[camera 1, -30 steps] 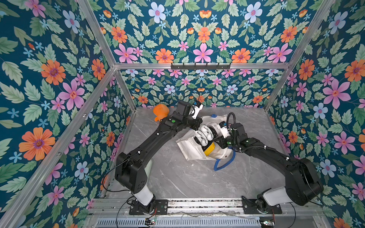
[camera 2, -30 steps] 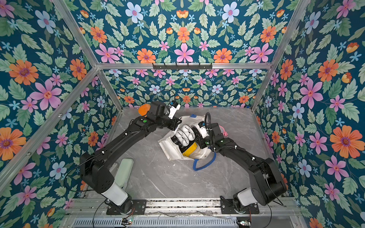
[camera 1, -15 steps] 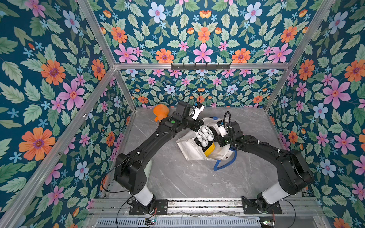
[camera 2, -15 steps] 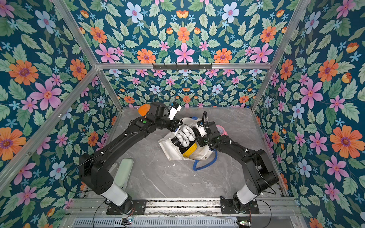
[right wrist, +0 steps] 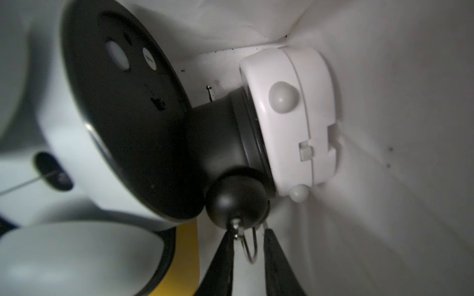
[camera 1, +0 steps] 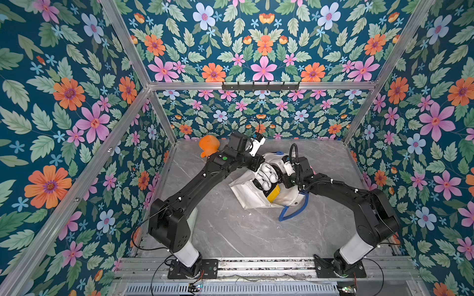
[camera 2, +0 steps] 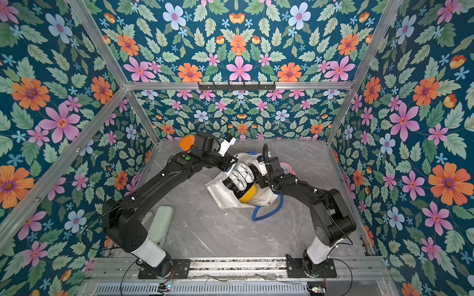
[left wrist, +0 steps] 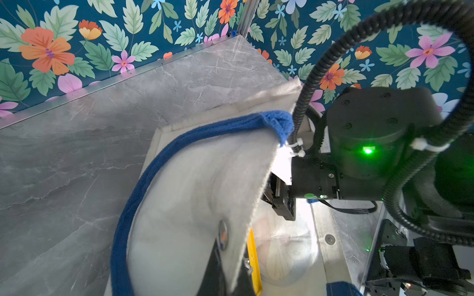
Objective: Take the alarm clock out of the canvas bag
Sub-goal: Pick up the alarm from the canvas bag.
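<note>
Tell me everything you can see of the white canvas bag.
The canvas bag is a soft white fabric tote, slumped on its side on the grey marble table. One blue loop handle trails on the table; the other runs along the lifted upper edge, by a metal snap. The left hand is shut on that edge, holding the mouth open; the right hand reaches inside, jaws apart. A white rounded thing and a yellow thing show in the mouth.
</note>
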Controlling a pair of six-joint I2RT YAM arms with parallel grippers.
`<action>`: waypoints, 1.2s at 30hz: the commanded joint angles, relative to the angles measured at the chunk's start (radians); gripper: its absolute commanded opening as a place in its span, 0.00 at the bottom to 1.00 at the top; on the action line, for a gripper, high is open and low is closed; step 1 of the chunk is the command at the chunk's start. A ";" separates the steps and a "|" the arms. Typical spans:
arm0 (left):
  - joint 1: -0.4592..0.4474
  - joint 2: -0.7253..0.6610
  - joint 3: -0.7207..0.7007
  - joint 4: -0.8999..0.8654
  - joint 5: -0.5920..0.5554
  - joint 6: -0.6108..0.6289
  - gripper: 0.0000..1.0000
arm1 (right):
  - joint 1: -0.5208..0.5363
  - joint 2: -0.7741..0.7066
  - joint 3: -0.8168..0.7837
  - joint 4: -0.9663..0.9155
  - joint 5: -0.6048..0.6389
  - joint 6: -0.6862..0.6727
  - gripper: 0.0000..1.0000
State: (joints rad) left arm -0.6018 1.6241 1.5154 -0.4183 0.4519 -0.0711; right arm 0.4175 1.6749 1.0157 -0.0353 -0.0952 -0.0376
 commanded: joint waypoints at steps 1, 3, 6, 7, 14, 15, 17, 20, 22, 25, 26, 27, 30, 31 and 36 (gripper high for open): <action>-0.001 -0.014 0.003 0.046 0.037 0.016 0.00 | -0.003 0.030 0.017 -0.001 0.000 0.002 0.22; -0.001 -0.016 0.002 0.043 0.037 0.017 0.00 | -0.004 0.041 0.026 -0.004 -0.006 0.003 0.21; -0.001 -0.018 0.002 0.042 0.037 0.016 0.00 | -0.005 0.052 0.031 0.003 -0.026 0.004 0.20; -0.001 -0.018 0.003 0.042 0.037 0.016 0.00 | -0.005 0.055 0.031 0.007 -0.032 0.004 0.20; -0.001 -0.016 0.005 0.043 0.042 0.014 0.00 | -0.005 0.066 0.034 0.056 -0.081 0.009 0.15; -0.001 -0.018 0.005 0.042 0.041 0.014 0.00 | -0.005 0.068 0.033 0.064 -0.085 0.010 0.13; -0.001 -0.018 0.006 0.042 0.041 0.014 0.00 | -0.005 0.066 0.035 0.074 -0.092 0.011 0.10; -0.001 -0.019 0.003 0.041 0.037 0.014 0.00 | -0.005 0.051 0.035 0.082 -0.095 0.013 0.04; -0.001 -0.019 0.000 0.041 0.034 0.015 0.00 | -0.005 0.038 0.043 0.074 -0.092 0.016 0.01; -0.001 -0.016 -0.001 0.042 0.030 0.014 0.00 | -0.005 0.002 0.050 0.052 -0.098 0.015 0.00; -0.001 -0.015 -0.001 0.041 0.030 0.014 0.00 | -0.005 -0.007 0.046 0.051 -0.094 0.015 0.00; -0.001 -0.013 -0.001 0.042 0.028 0.014 0.00 | -0.005 -0.033 0.046 0.047 -0.093 0.013 0.00; -0.001 -0.011 -0.004 0.043 0.027 0.016 0.00 | -0.005 -0.077 0.053 0.022 -0.093 0.013 0.00; -0.001 -0.010 -0.006 0.043 0.025 0.017 0.00 | -0.005 -0.089 0.057 0.009 -0.095 0.013 0.00; -0.001 -0.008 -0.010 0.042 0.015 0.020 0.00 | -0.005 -0.145 0.064 -0.044 -0.095 0.016 0.00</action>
State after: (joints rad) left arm -0.6022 1.6188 1.5063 -0.4133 0.4454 -0.0677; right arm 0.4118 1.5532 1.0683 -0.0814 -0.1822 -0.0265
